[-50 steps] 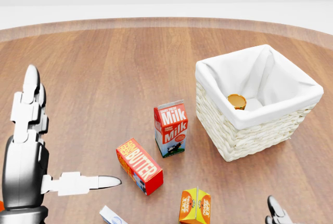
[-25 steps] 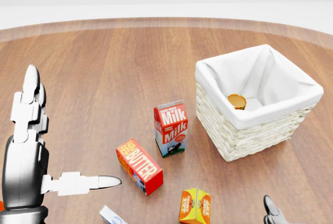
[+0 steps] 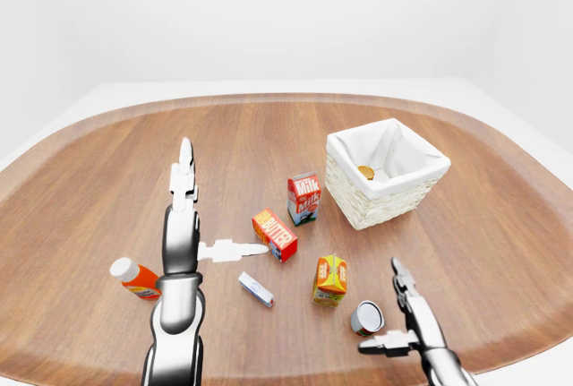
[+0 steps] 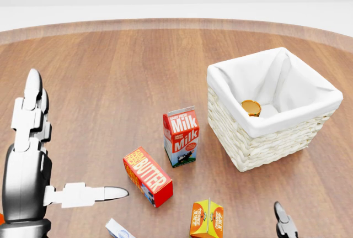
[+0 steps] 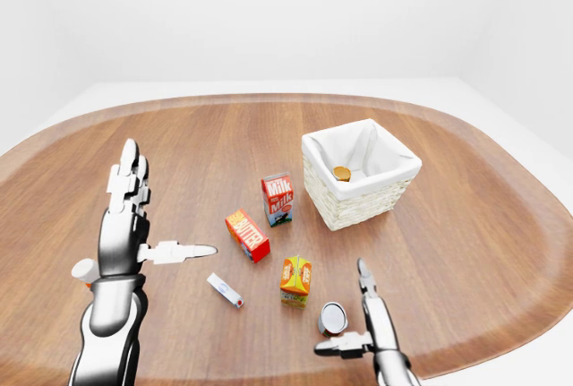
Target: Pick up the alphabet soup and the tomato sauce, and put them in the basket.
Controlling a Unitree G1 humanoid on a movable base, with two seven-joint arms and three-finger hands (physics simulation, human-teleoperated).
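Reaching robot hand point(image 3: 398, 319) (open) beside can point(image 3: 366, 317)

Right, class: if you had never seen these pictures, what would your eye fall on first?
Probably the white-lined wicker basket at the head view's right, with one can already inside. Next, the shiny left hand raised with open fingers at the left-eye view's left. Then the scattered groceries: a milk carton, a butter box and a can standing upright beside the open right hand.
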